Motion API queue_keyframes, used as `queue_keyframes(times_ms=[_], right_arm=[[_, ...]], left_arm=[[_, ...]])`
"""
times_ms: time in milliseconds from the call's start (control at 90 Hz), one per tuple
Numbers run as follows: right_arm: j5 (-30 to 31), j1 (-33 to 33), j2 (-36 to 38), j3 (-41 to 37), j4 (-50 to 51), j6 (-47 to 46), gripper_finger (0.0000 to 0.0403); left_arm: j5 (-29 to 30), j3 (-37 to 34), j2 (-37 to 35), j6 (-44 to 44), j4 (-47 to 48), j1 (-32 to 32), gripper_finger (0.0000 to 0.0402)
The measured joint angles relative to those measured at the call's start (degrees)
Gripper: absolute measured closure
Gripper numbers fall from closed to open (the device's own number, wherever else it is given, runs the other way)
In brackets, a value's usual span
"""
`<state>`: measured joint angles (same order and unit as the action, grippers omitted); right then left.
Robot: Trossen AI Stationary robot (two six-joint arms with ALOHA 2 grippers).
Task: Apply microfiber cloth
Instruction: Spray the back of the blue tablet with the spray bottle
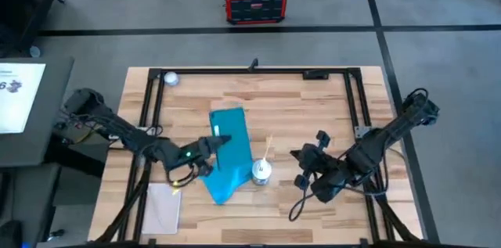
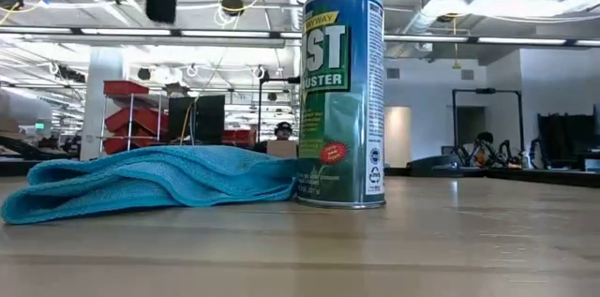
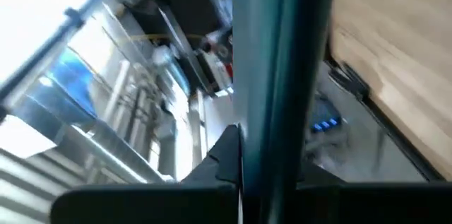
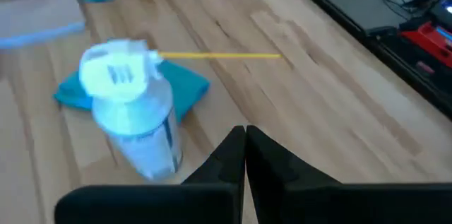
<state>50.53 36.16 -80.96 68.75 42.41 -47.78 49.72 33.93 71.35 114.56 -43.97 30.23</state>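
While both arms reach low over the table [image 1: 313, 107], the left gripper [image 1: 221, 141] holds a flat teal object above the blue cloth [image 1: 228, 152].
Seen from above, the cloth lies at the table's middle, with the spray can [image 1: 261, 172] touching it at 4 o'clock; the right gripper [image 1: 299, 154], fingers pressed together, waits at 3 o'clock of the can. Only the low view shows the can's green label [image 2: 339, 53] and the cloth's folds [image 2: 150, 180].

Upright duster spray can [image 1: 261, 172] with yellow straw, pale sheet [image 1: 162, 208], red radio [image 1: 256, 0]
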Motion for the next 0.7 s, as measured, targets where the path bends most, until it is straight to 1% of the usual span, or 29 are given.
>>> queue_keyframes(times_ms=[122,178,233,278,322,389,511,589,700], right_arm=[[0.69,-0.73,4.2,-6.89,-20.02,9.38,0.0403],[-0.92,-1.65,5.29,-9.1,-29.33,14.61,0.0403],[-4.75,-3.09,5.47,-10.87,-37.96,19.61,0.0403],[-9.46,-4.51,4.9,-12.0,-44.57,22.88,0.0403],[-13.98,-6.07,3.87,-12.5,-49.15,24.85,0.0403],[-19.48,-8.39,1.56,-12.48,-54.02,25.72,0.0403],[-25.66,-11.86,-2.79,-12.52,-58.74,26.01,0.0393],[-28.32,-13.43,-4.79,-12.55,-62.77,26.26,0.0375],[-31.37,-15.06,-6.45,-12.51,-67.65,26.77,0.0335]], left_arm=[[-1.06,0.04,-0.02,1.92,-1.17,2.13,0.0402],[-1.38,0.04,-0.02,1.91,-0.73,2.78,0.0402],[-1.37,0.04,-0.02,1.91,-0.35,3.46,0.0402],[-1.47,0.02,-0.02,1.91,-0.38,3.81,0.0402],[-1.52,0.02,-0.02,1.91,-0.49,3.92,0.0402],[-1.85,0.02,-0.02,1.81,-0.58,3.93,0.0402],[-1.67,0.02,-0.02,1.75,-0.47,3.91,0.0402],[-1.74,0.02,-0.02,1.73,-0.44,3.95,0.0402],[-1.74,0.02,-0.02,1.47,-0.38,3.93,0.0402]])
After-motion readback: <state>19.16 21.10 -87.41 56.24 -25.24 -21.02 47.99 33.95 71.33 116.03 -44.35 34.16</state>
